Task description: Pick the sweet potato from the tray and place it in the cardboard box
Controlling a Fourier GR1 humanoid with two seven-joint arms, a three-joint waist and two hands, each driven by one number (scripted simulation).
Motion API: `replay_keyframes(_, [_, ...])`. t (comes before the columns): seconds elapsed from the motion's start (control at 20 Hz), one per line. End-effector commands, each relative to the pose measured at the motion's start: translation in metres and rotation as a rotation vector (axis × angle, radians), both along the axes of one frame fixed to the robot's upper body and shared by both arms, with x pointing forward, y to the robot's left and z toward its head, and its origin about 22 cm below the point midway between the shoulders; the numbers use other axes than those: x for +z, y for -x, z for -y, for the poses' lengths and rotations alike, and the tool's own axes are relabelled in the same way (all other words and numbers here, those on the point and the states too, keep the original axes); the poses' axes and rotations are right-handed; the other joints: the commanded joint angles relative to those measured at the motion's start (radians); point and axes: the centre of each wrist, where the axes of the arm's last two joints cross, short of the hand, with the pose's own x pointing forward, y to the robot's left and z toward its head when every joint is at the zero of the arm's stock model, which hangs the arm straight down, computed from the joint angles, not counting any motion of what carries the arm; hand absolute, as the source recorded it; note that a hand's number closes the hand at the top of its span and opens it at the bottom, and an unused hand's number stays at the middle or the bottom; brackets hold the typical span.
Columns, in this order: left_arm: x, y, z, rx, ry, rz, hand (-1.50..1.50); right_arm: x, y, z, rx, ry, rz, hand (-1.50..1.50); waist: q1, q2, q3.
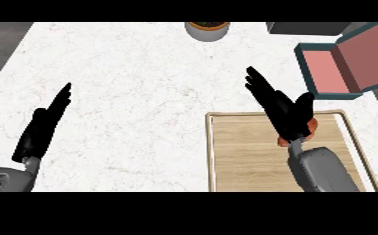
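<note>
A wooden tray (236, 154) lies on the counter at the lower right. On it, an orange-red sweet potato (313, 125) shows only as small patches beside and below my right hand (284, 111), which hovers over it with fingers straight and thumb spread. Most of the sweet potato is hidden by that hand. The box (336, 66) sits at the right edge, teal outside and pink inside, with its lid standing open. My left hand (43, 124) rests open at the left side, fingers pointing up.
A grey pot with dark soil (207, 30) stands at the counter's back edge. A dark appliance corner (306, 27) shows at the top right. White marble counter (133, 89) spreads between the hands.
</note>
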Motion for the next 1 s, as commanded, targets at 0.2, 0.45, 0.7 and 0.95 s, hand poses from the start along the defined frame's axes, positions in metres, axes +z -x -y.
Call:
replay_keyframes(0.2, [0.010,-0.005,0.004,0.171,0.221,0.152,0.00,-0.015,0.041,0.135,-0.966,0.070,0.062,1.50,-0.206,-0.058,0.010])
replay_keyframes(0.45, [0.021,-0.008,0.019,0.200,0.390,0.233,0.00,-0.065,0.122,0.195,-1.485,0.356,-0.131,-1.50,-0.196,-0.038,0.008])
replay_keyframes(0.7, [0.041,-0.008,0.040,0.104,0.459,0.261,0.00,-0.056,0.164,0.163,-1.596,0.521,0.053,-1.50,-0.084,-0.017,0.010])
replay_keyframes(0.95, [0.048,-0.010,0.060,0.077,0.475,0.280,0.00,-0.040,0.221,0.143,-1.369,0.641,-0.191,-1.50,-0.052,-0.001,0.008])
